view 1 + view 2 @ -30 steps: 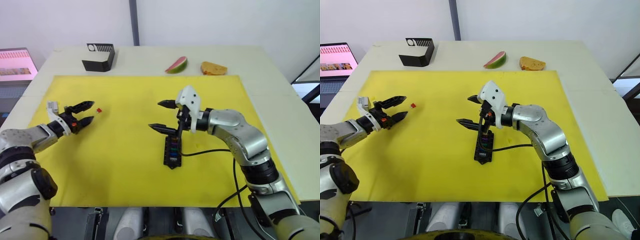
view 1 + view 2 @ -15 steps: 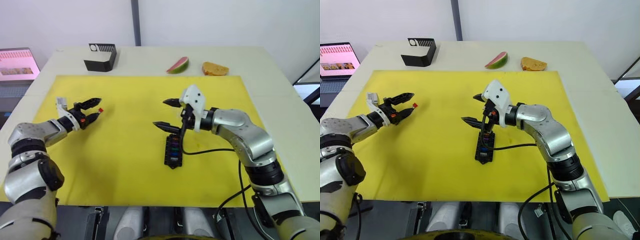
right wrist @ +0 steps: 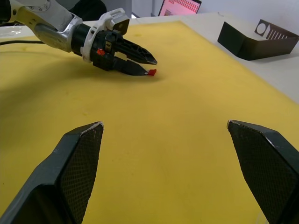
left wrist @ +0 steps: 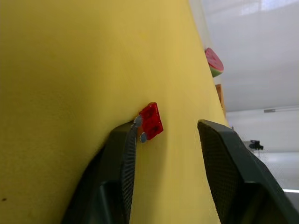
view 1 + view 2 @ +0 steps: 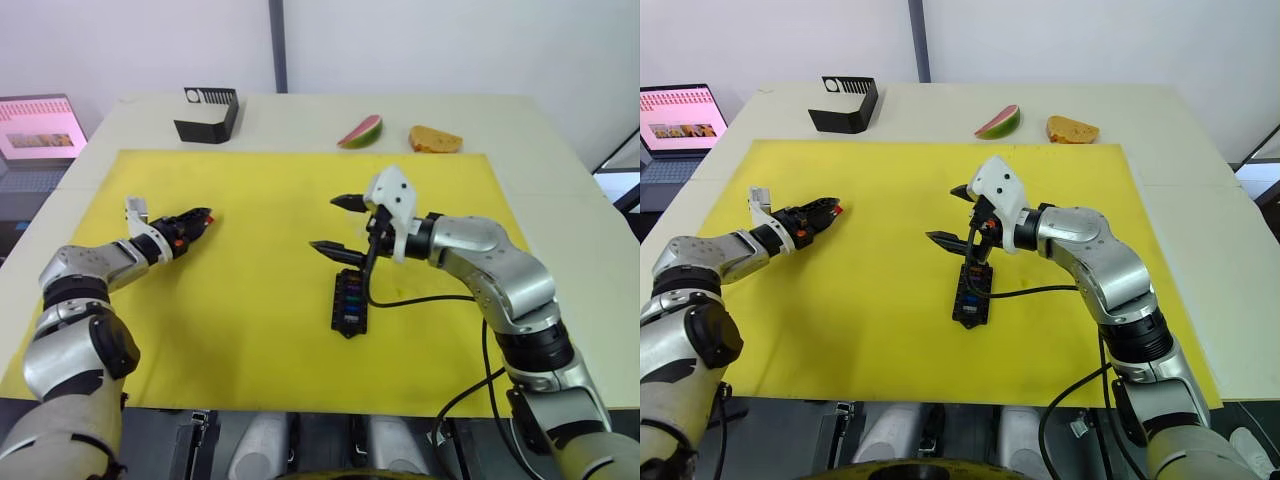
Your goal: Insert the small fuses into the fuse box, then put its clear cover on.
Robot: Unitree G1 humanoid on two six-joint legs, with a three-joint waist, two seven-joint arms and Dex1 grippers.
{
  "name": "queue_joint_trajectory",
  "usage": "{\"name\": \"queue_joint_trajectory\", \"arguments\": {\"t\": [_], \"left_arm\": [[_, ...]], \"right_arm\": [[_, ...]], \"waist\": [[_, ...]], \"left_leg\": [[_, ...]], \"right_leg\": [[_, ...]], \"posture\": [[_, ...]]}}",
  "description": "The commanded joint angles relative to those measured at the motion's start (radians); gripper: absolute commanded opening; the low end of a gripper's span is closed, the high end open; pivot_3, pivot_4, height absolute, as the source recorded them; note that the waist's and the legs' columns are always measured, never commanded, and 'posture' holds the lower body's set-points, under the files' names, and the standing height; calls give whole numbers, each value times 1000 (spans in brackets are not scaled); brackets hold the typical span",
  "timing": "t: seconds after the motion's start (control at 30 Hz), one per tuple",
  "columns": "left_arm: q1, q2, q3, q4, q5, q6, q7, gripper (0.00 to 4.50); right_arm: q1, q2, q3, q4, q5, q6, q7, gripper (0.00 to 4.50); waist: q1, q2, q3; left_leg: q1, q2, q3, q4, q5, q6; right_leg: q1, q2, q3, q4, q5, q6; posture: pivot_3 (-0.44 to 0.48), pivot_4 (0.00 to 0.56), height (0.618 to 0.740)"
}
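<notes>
Left claw (image 5: 201, 219) has reached the red fuse (image 4: 151, 121), fingers apart; right claw (image 5: 338, 225) gapes above fuse box (image 5: 349, 299).

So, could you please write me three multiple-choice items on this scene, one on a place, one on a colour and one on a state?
1. Where does the fuse box lie?
A. on the yellow mat
B. on the bare table beside the watermelon slice
C. inside the black angular holder

2. What colour is the fuse at the left pincer?
A. blue
B. red
C. green

3. How stands the right pincer?
A. shut on the fuse box
B. shut on a cable
C. open, holding nothing

Answers:
1 A: the black block rests on the yellow mat, near its middle.
2 B: the left wrist view shows a red fuse against one finger.
3 C: the right wrist view shows both fingers spread wide with only mat between them.
</notes>
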State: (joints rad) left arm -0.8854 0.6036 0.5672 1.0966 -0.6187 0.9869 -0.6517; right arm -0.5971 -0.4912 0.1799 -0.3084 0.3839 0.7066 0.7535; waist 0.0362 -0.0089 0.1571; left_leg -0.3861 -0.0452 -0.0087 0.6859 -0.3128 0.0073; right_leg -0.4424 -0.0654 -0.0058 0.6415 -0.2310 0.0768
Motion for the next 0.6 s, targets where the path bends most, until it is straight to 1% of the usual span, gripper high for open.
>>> {"name": "queue_joint_trajectory", "arguments": {"t": [0.03, 0.07, 0.1, 0.27, 0.4, 0.5, 0.53, 0.6], "left_arm": [[16, -20, -19, 7, 20, -5, 5, 728], [18, -20, -22, 0, 21, -7, 0, 146], [21, -21, -22, -8, 20, -12, -2, 62], [22, -11, 4, -55, -5, 10, 3, 62], [30, -18, 10, -175, -49, 99, -11, 62], [45, -57, 28, -391, -141, 228, 2, 62], [50, -92, 45, -503, -204, 293, 19, 62], [65, -152, 71, -661, -292, 383, 54, 62]], "right_arm": [[-6, -8, -25, -46, 16, -3, 4, 4500], [-7, -9, -25, -46, 16, -2, 3, 4500], [-8, -10, -25, -45, 15, -3, 3, 4500], [-14, -21, -33, -45, 16, -3, 6, 4500], [-18, -33, -55, -51, 33, 10, 2, 4500], [-12, -18, -107, -63, 88, 59, -23, 4500], [-12, 28, -160, -65, 155, 114, -63, 4500], [-15, 106, -237, -71, 268, 206, -130, 4500]], "waist": [[-1, 0, 0], [-2, 0, 0], [-3, 0, 0], [-10, 0, 0], [-14, -1, 0], [-20, -2, 1], [-22, -3, 2], [-26, -4, 2]], "left_leg": [[0, 0, 0, 0, 0, 0], [0, 0, 0, 0, 0, 0], [0, 0, 0, 0, 0, 0], [0, 0, 0, 0, 0, 0], [-1, 0, 0, 0, 0, 0], [-3, 0, -1, 0, 0, 0], [-4, 0, -2, 0, 0, 0], [-5, 1, -3, 0, 0, 0]], "right_leg": [[0, 0, 0, 0, 0, 0], [0, 0, 0, 0, 0, 0], [0, 0, 0, 0, 0, 0], [0, 0, 0, 0, 0, 0], [-1, 0, 0, 0, 0, 0], [-2, 0, 0, 0, 0, 0], [-2, 0, 0, 1, 0, 0], [-2, 0, 0, 2, 0, 0]], "posture": [[0, 150, 740], [0, 150, 740], [0, 150, 740], [0, 150, 740], [0, 150, 740], [0, 150, 740], [0, 150, 740], [0, 150, 740]]}}
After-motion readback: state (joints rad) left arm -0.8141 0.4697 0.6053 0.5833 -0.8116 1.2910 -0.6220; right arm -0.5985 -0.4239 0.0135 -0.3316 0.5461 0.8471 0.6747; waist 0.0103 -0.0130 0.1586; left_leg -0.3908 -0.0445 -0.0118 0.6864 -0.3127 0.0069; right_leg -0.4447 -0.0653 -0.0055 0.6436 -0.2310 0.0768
